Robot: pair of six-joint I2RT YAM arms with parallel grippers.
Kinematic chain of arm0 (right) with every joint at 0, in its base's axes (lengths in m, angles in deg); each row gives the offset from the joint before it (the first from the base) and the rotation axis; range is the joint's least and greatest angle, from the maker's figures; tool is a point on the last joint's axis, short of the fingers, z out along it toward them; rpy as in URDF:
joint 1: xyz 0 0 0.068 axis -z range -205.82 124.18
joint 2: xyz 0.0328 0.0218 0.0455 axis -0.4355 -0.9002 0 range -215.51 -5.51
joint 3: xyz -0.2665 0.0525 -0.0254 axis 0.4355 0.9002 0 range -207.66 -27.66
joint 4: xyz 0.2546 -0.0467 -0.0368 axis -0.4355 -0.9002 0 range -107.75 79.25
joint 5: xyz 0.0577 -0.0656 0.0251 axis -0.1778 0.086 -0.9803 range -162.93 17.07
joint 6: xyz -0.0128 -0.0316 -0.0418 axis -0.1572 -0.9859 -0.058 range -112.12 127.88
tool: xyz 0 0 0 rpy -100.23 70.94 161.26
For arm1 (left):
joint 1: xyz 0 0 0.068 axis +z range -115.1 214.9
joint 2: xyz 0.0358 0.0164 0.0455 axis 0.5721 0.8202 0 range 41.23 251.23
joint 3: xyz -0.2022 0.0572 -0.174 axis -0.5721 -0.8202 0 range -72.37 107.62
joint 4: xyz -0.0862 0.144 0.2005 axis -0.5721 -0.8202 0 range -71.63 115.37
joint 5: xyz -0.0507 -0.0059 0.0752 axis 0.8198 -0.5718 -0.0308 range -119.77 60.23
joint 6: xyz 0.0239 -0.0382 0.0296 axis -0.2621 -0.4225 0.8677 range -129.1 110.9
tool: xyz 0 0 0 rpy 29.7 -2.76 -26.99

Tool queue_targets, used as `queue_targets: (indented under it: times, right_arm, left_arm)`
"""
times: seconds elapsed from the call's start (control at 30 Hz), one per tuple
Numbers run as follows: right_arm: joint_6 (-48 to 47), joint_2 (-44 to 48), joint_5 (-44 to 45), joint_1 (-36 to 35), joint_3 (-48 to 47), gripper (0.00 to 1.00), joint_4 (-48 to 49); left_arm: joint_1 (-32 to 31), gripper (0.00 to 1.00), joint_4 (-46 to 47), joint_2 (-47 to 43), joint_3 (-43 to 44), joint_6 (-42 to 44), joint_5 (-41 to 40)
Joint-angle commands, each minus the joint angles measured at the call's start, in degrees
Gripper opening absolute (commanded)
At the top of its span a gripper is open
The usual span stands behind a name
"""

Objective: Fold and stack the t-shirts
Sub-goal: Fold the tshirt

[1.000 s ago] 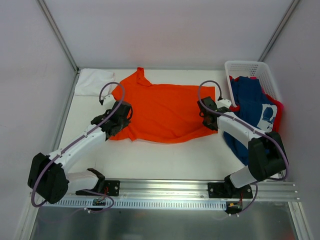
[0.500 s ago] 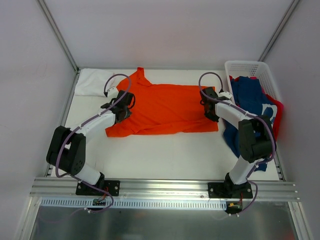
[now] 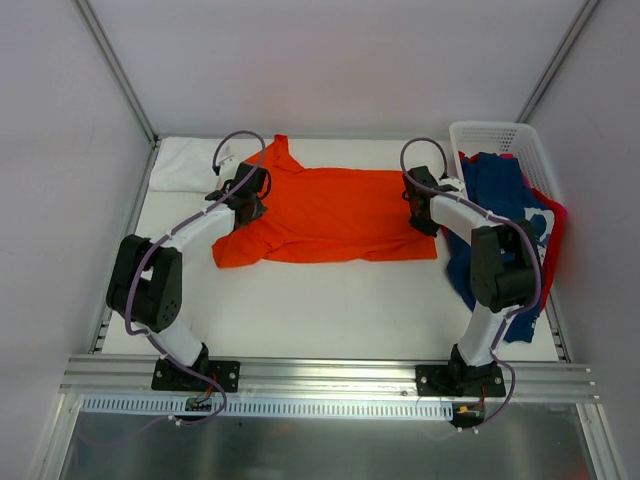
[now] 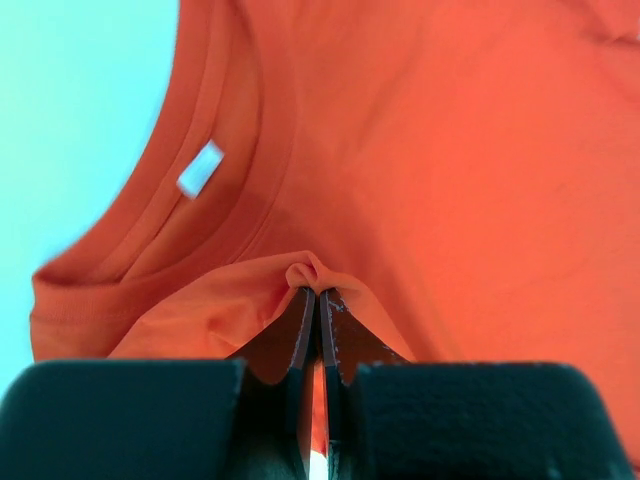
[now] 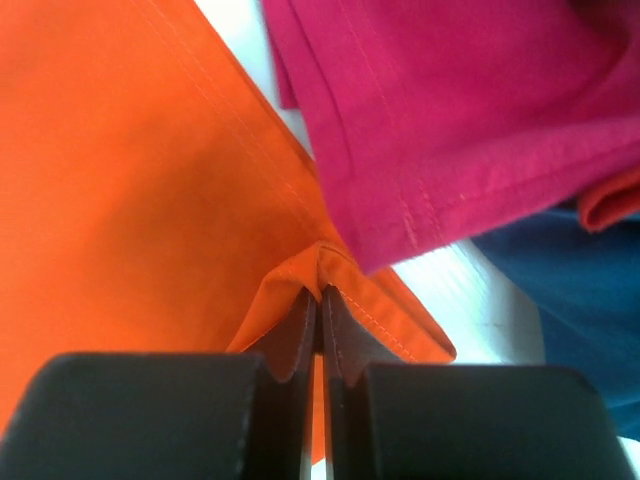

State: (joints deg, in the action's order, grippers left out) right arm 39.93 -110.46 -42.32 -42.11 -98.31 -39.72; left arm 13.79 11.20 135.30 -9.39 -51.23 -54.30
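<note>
Fingers (image 4: 295,335) of the left gripper (image 4: 318,292) are pressed together on a pinch of orange shirt (image 3: 330,215) just below its collar. The right gripper (image 5: 320,290) is likewise clamped on a hem corner. Between them the shirt runs left to right across mid-frame in the top view, so each arm has its nearer end. Only the wrist views show the pinches. Only the top view shows the white shirt (image 3: 185,165) at upper left and the basket (image 3: 480,132) at upper right.
</note>
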Motion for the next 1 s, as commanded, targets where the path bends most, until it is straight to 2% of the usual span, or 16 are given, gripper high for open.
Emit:
queue_targets:
  times: [0.0, 0.27, 0.3, 0.33, 0.4, 0.43, 0.6, 0.63, 0.67, 0.7, 0.73, 0.83, 0.97]
  right_arm:
    - [-0.94, -0.43, -0.73, 0.47, -3.61, 0.01, 0.06]
    - [-2.08, -2.98, -1.34, 1.18, -6.69, 0.00, 0.06]
    - [-2.34, -3.85, -1.87, 1.44, -6.87, 0.03, 0.06]
    - [-2.35, -4.30, -2.39, 1.53, -7.13, 0.41, -0.03]
    - [-2.26, -5.00, -2.75, 1.53, -7.57, 0.93, 0.06]
    - [-2.00, -5.53, -2.66, 1.44, -7.57, 0.99, 0.14]
    - [-1.56, -6.15, -1.96, 1.62, -8.01, 0.99, 0.32]
    - [-1.38, -6.15, -2.05, 1.53, -8.01, 0.99, 0.32]
    - [-1.29, -6.15, -1.96, 1.53, -8.01, 1.00, 0.32]
    - [-1.29, -6.06, -1.96, 1.53, -8.01, 0.99, 0.32]
    - [-1.29, -5.89, -1.87, 1.35, -8.01, 1.00, 0.23]
    - [-1.64, -4.57, -1.08, 1.27, -8.10, 0.99, -0.47]
    - [-2.61, -1.32, 1.99, 0.83, -8.54, 1.00, -1.26]
  left_arm:
    - [0.89, 0.00, 2.05, 0.77, 6.52, 5.73, -1.39]
    - [3.17, 0.00, 2.04, 6.74, 13.91, 9.96, 0.10]
    - [3.26, 0.00, 1.96, 7.88, 14.27, 10.31, 0.54]
    - [3.35, 0.00, 1.96, 8.41, 14.45, 10.40, 0.63]
    - [3.52, 0.00, 2.05, 10.17, 14.98, 10.49, 0.72]
    - [3.61, 0.00, 1.96, 10.87, 15.15, 10.58, 0.98]
    - [4.58, 0.15, 2.13, 16.84, 18.93, 12.07, 0.80]
    - [4.84, 0.23, 2.22, 17.64, 19.72, 12.33, 1.15]
    - [5.10, 0.48, 2.31, 18.52, 21.55, 12.68, 2.37]
    - [5.28, 0.93, 2.57, 20.18, 22.61, 13.56, 2.73]
    - [5.54, 0.99, 2.49, 20.98, 23.84, 14.17, 2.82]
    - [5.63, 0.99, 2.57, 22.31, 28.85, 17.51, 2.48]
    - [5.55, 0.99, 2.48, 18.89, 33.51, 20.32, 0.98]
